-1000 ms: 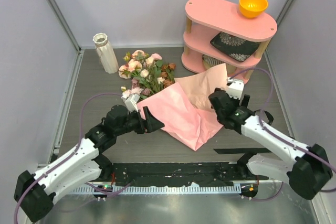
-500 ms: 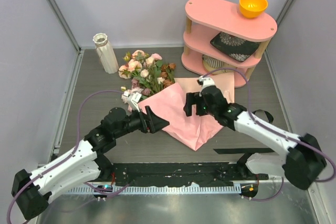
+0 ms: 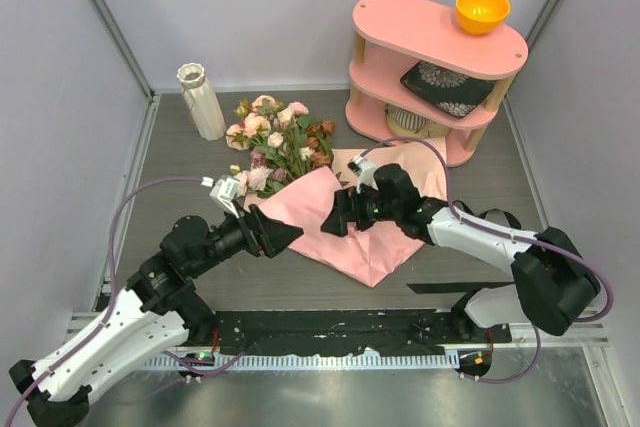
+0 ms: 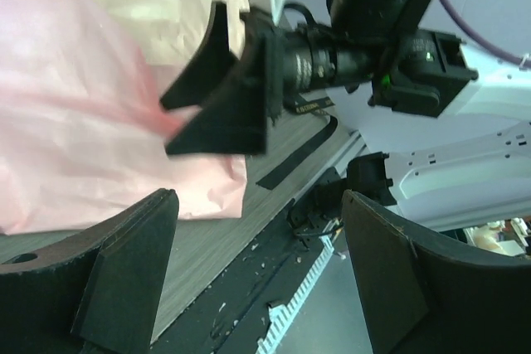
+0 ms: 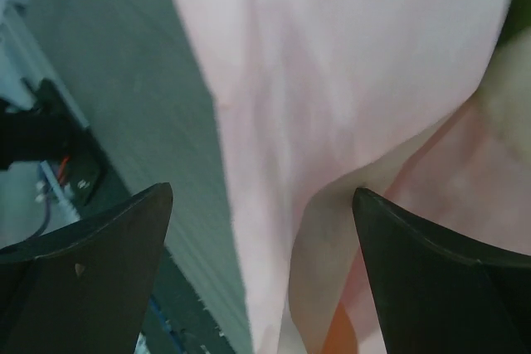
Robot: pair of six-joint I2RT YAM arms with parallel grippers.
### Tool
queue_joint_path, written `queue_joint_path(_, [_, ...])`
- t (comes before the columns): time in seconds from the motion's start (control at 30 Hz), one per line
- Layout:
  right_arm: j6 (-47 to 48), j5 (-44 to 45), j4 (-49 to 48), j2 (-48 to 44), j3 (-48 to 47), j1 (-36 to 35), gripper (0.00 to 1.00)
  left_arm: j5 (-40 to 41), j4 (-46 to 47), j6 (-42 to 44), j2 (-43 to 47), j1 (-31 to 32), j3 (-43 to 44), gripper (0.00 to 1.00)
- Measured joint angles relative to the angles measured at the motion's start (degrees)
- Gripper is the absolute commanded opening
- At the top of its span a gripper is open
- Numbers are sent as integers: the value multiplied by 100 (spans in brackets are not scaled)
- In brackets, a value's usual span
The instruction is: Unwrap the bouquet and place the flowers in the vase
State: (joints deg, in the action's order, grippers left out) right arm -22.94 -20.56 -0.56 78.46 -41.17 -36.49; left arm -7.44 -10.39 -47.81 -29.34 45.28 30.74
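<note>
Left gripper (image 3: 285, 231): jaws spread wide with nothing between them. It hangs high at the left edge of the wrap (image 3: 352, 235), tips pointing right. Neither tip touches the paper.

Right gripper (image 3: 336, 221): jaws also spread wide, empty. It sits over the middle of the wrap and points left, so the two grippers face each other, near but apart. In the right wrist view its fingers (image 5: 91, 263) straddle a raised fold of the pink paper. Whether they touch it can't be told.

The wrap is only partly opened and lies mid-tabletop (image 3: 190, 162), with a creased flap toward the right edge.

Flowers (image 3: 281, 140): lying down, just beyond the left gripper toward the far edge and left of the right gripper. The heads fan out toward the far edge. The stem ends run to the far-left edge of the wrap; can't tell if they go under it.

Vase (image 3: 203, 102): upright near the far-left corner, left of the flower heads and well apart from both grippers.

Shelf (image 3: 420, 29) stands at the far right, with an orange bowl (image 3: 481, 9) on top.
</note>
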Motion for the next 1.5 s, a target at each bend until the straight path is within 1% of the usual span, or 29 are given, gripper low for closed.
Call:
queue_joint_path(0.13, [-96,-782,-509,-308,42,-811,97,299,-413,234,181,-2,345,83])
queue_joint_path(0.2, [-205,-1064,-841,-354,39,-1432,97,496,-643,374,330,0,560,83])
queue_joint_path(0.33, [-487,-1156,-1274,-153,37,-2736,98,894,-1062,560,713,-2,1016,83])
queue_joint_path(0.4, [-595,-1147,-1344,-61,44,-3132,100,1043,-1132,590,887,-2,1207,83])
queue_joint_path(0.5, [-664,-986,-1357,-79,118,-3287,100,1165,-1139,584,999,-2,1364,82])
queue_joint_path(0.63, [-765,-1023,-1364,-173,190,-3274,100,1163,-1246,581,809,0,1403,82])
queue_joint_path(0.73, [-850,-1069,-1414,-157,190,-3569,100,1117,-1285,584,584,0,1423,83])
queue_joint_path(0.87, [-920,-901,-1333,-157,188,-4120,100,1082,-1307,570,422,-2,1473,82])
queue_joint_path(0.93, [-935,-575,-1141,-306,188,-4194,100,1073,-1311,509,262,0,1530,78])
queue_joint_path(1.0, [-964,315,-686,-752,188,-4135,100,1080,-1322,444,-20,-2,1554,74])
queue_joint_path(1.07, [-1045,1193,-334,-1322,173,-3985,89,1141,-1423,332,-420,0,1550,71])
queue_joint_path(1.1, [-1091,1687,-133,-1635,160,-3851,83,1189,-1475,295,-647,0,1532,68])
queue_joint_path(1.13, [-1139,2131,26,-1926,136,-3674,73,1233,-1513,232,-870,0,1497,66])
queue_joint_path(1.17, [-1198,2562,153,-2149,79,-3449,69,1263,-1523,157,-1086,0,1425,63])
queue_joint_path(1.2, [-1215,2791,245,-2197,11,-3305,58,1292,-1523,109,-1285,0,1320,57])
queue_joint_path(1.23, [-1290,3115,398,-2159,-175,-3093,51,1303,-1519,13,-1519,-2,1167,55])
queue_joint_path(1.27, [-1287,3224,446,-2107,-262,-3034,45,1303,-1523,-24,-1639,-2,1082,53])
queue_joint_path(1.3, [-1298,3418,658,-1878,-479,-2992,40,1300,-1508,-107,-1816,0,914,50])
queue_joint_path(1.33, [-1294,3598,857,-1633,-754,-2983,35,1300,-1502,-199,-1956,0,732,49])
queue_joint_path(1.4, [-1329,3895,1163,-1025,-1270,-2949,34,1296,-1482,-402,-2124,0,358,47])
queue_joint_path(1.47, [-1392,4002,1405,-461,-1598,-2824,35,1298,-1379,-608,-2155,0,22,47])
queue_joint_path(1.5, [-1421,4000,1482,-271,-1657,-2743,38,1303,-1320,-699,-2153,0,-94,49])
